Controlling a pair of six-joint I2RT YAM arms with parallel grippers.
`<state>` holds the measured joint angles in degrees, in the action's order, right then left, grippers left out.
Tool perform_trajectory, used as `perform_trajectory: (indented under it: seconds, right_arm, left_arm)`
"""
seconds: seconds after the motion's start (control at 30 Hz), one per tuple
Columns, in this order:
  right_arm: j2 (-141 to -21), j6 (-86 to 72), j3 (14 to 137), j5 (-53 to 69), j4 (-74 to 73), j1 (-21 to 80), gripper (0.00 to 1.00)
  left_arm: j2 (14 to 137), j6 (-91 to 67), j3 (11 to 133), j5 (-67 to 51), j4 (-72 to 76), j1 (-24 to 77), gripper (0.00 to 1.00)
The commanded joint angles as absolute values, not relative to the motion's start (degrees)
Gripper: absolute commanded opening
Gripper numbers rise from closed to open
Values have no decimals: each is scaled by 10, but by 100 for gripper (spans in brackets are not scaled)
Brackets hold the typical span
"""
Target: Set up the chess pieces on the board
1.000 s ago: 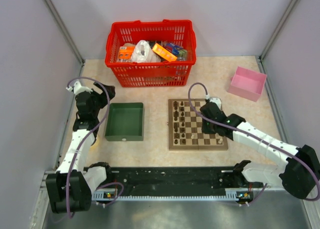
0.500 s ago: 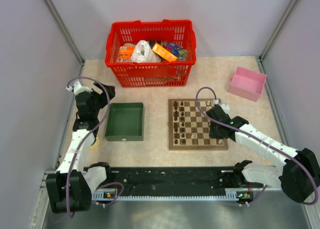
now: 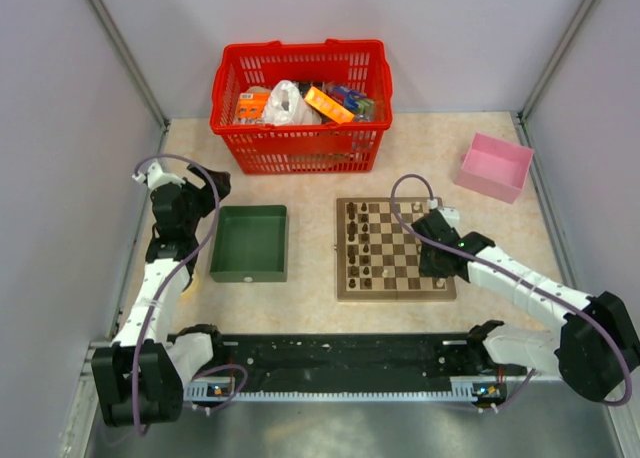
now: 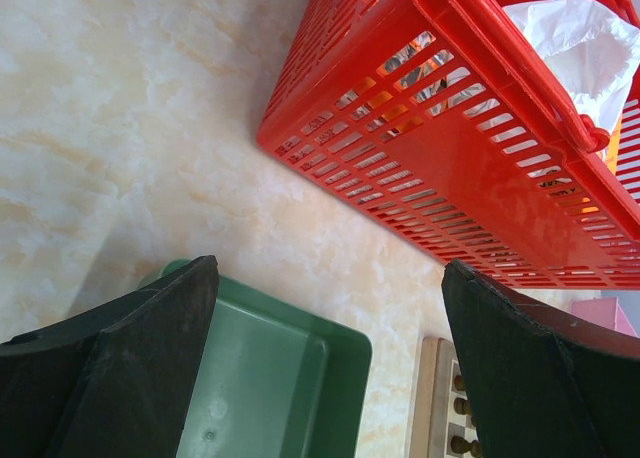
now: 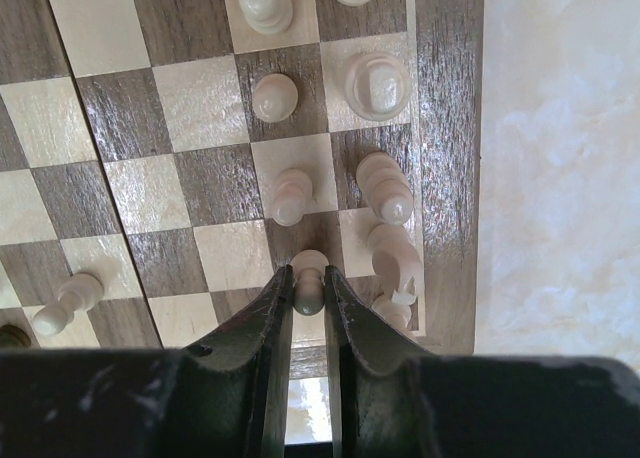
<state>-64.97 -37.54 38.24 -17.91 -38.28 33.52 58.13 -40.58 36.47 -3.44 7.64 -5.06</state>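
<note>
The chess pieces [image 3: 362,244] are set on the board [image 3: 396,294], which lies flat on the bench [image 3: 310,193] a little right of centre, in front of the red basket [image 3: 300,50] and to the right of the green tray [image 3: 250,240]. In the overhead view, dark pieces are ranged in the two columns along the board's left side. The pale ones are gathered along its right side, where they are partly covered by the right arm. In the right wrist view, a pale pawn [image 5: 308,290] is enclosed by the right hand [image 5: 308,276]. The fingers are drawn in to a narrow gap and lie against the pawn's sides, so that it is gripped. The pawn is upright over the second column from the board's rim. A pale knight [image 5: 395,268] stands just beside it in the edge column, and another pale pawn [image 5: 292,196] is just ahead of it. Further pale pieces are lined up beyond these along the same two columns. The left hand [image 4: 328,273] is held well apart from the board, just beyond the far left corner of the green tray. Its fingers are spread wide and nothing is held between them. In its own view the tray, the side of the red basket and a corner of the board are seen. A pink box [image 3: 495,166] sits near the bench's far right corner, and packets and a white bag [image 3: 283,103] are piled in the basket.
</note>
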Motion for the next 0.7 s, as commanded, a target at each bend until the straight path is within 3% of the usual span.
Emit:
perform_trajectory:
  seconds: [0.0, 0.67]
  right_arm:
    - [-657, -372, 381, -192, -364, 330, 17]
    - [-662, -363, 380, -185, -355, 330, 25]
  left_arm:
    - [572, -405, 361, -35, 108, -54, 99]
    - [573, -404, 360, -33, 106, -54, 99]
